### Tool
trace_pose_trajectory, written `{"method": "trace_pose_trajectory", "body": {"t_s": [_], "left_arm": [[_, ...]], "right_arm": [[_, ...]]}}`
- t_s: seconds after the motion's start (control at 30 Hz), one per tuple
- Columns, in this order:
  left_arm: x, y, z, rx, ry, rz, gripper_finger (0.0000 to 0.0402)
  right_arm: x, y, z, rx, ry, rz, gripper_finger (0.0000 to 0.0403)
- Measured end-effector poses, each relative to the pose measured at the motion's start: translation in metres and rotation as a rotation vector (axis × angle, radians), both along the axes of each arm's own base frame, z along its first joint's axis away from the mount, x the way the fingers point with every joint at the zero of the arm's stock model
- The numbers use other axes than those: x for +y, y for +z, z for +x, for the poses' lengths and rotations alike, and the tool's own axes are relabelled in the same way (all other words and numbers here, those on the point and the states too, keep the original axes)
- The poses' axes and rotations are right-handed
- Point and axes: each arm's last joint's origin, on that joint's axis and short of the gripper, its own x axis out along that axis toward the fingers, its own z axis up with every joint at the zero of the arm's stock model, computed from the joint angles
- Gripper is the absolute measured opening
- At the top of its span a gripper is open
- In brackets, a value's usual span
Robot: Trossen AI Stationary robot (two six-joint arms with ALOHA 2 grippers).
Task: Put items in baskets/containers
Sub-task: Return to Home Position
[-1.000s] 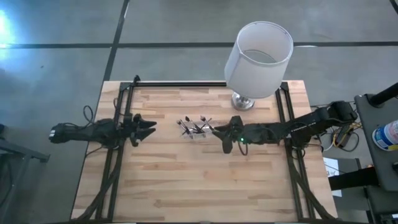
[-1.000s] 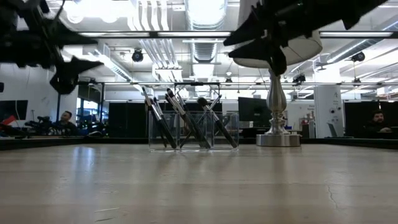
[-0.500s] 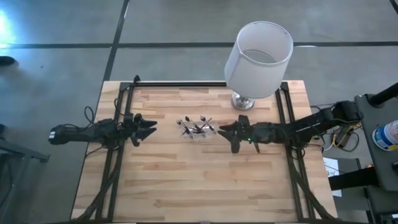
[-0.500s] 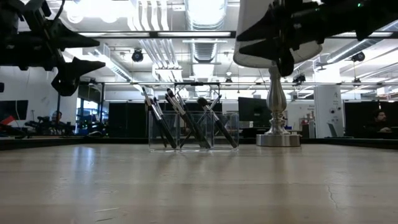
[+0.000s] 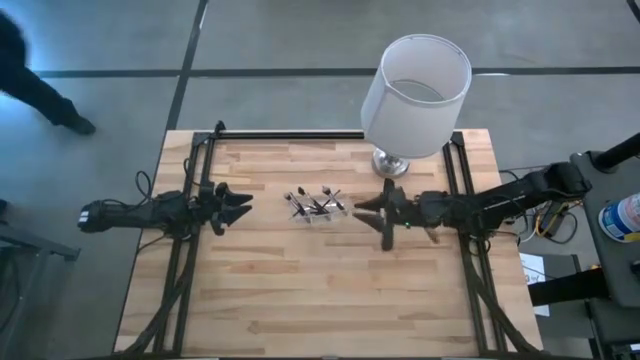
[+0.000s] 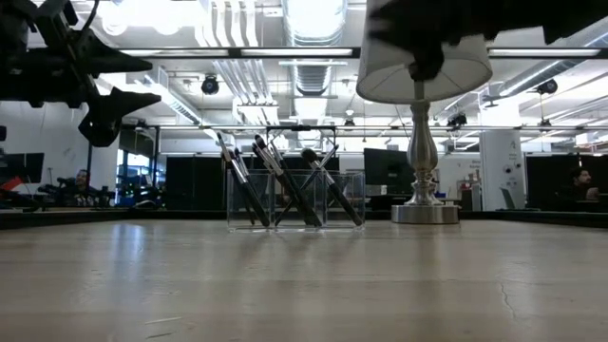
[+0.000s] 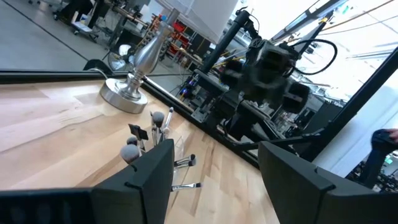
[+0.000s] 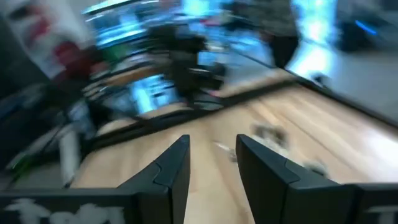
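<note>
Fingers of the right gripper stand moderately apart with nothing between them. It hangs above the worktop, just right of the clear organizer. The left gripper waits to the left of the organizer, partly open and also empty.

We judge the sorting done and the step in hand to be the right arm's return to rest. To do it well we would keep the gripper at its height and draw it straight off to the right. That path keeps it away from the brush tips that stick up above the organizer's rim. The lamp stands near, on the far right of the worktop, so the arm should not swing toward the far edge, and the wrist should be kept below the shade.

The organizer sits at mid-worktop between the two grippers, and the brushes stand in its compartments. Their long axes run roughly upright but lean at different angles, some crossing. The heads point up and the handles rest on the organizer's floor. We see no brush lying loose on the worktop in the high view
</note>
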Motion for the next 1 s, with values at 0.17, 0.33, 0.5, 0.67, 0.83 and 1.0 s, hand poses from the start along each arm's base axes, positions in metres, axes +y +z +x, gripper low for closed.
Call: {"method": "trace_pose_trajectory", "body": {"t_s": [0.17,0.33,0.5,0.67,0.83,1.0], "left_arm": [[0.000,0.000,0.000,0.004,-0.001,0.000,0.0225],[0.000,-0.001,0.001,0.006,0.000,0.000,0.0225],[0.000,-0.001,0.001,0.008,0.000,0.000,0.0225],[0.000,-0.001,0.001,0.009,0.000,0.000,0.0225],[0.000,-0.001,0.001,0.010,0.000,0.000,0.0225],[0.000,-0.001,0.001,0.009,0.001,0.000,0.0225]], "right_arm": [[0.004,0.020,-0.033,-0.100,0.329,-0.183,0.0129],[-0.010,0.008,-0.073,-0.137,0.311,-0.194,0.0128],[-0.022,-0.016,-0.110,-0.226,0.250,-0.164,0.0121],[-0.028,-0.034,-0.124,-0.263,0.207,-0.175,0.0119],[-0.028,-0.054,-0.131,-0.257,0.202,-0.208,0.0118],[-0.028,-0.067,-0.133,-0.138,0.215,-0.207,0.0122]]}}
